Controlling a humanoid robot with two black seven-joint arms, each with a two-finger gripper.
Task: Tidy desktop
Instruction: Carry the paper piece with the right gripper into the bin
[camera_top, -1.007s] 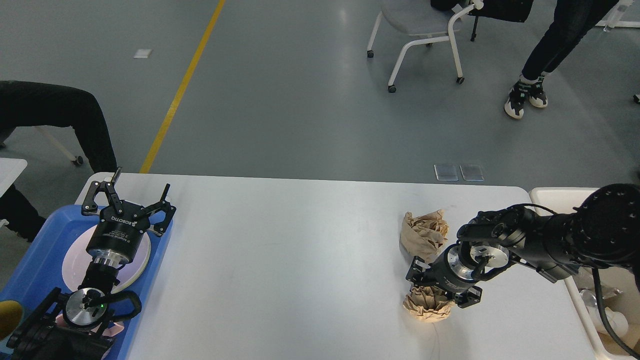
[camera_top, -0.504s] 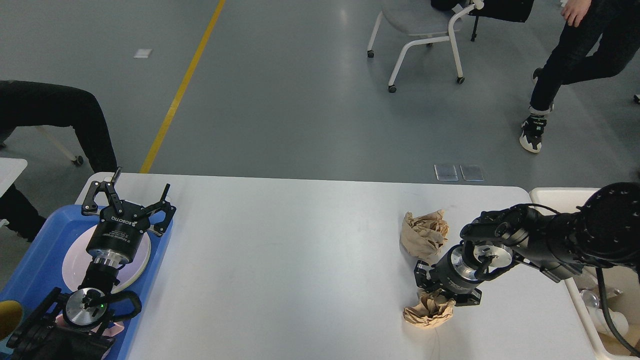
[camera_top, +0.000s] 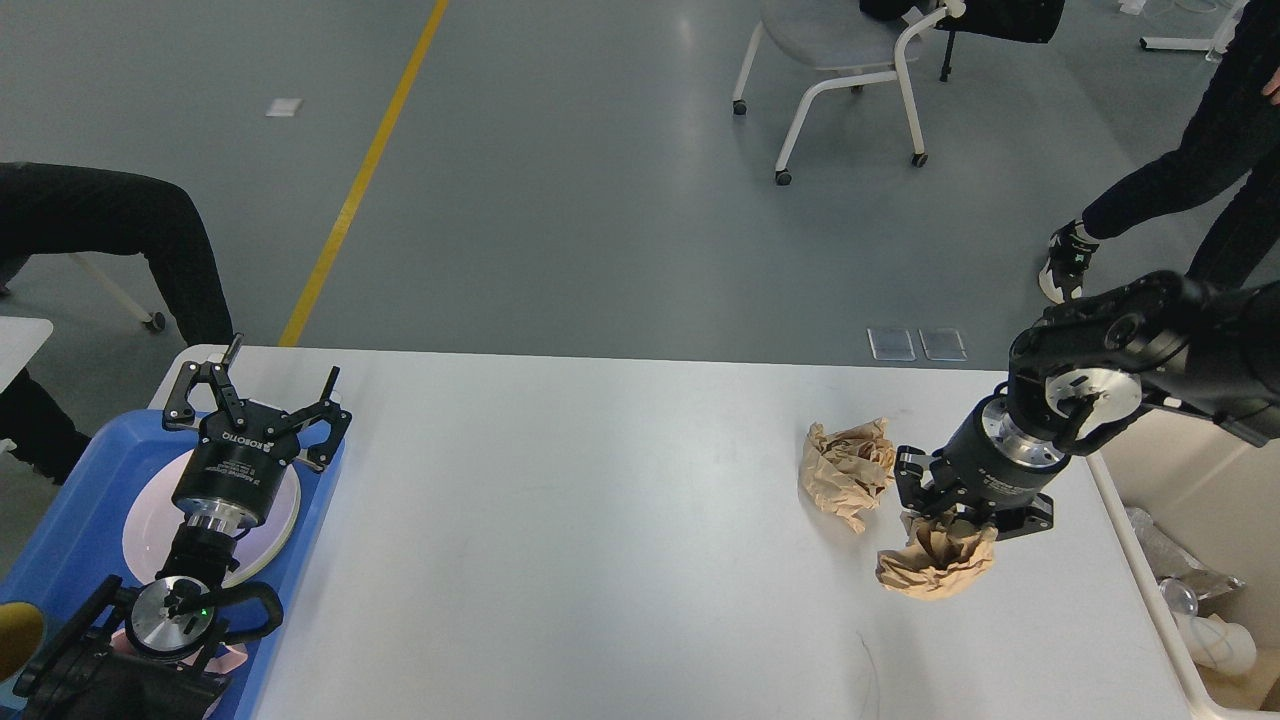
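On the bench (camera_top: 600, 520), right gripper (camera_top: 940, 520) holds one paper wad (camera_top: 935, 568), second wad (camera_top: 845, 470) left, left gripper (camera_top: 255, 395) wide, idle.

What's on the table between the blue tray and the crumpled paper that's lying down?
Nothing: the head view shows bare white desktop between blue tray and lying paper.

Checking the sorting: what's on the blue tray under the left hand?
A white plate lies on the blue tray, partly covered by the left hand and its arm. Whatever lies beneath the arm is hidden.
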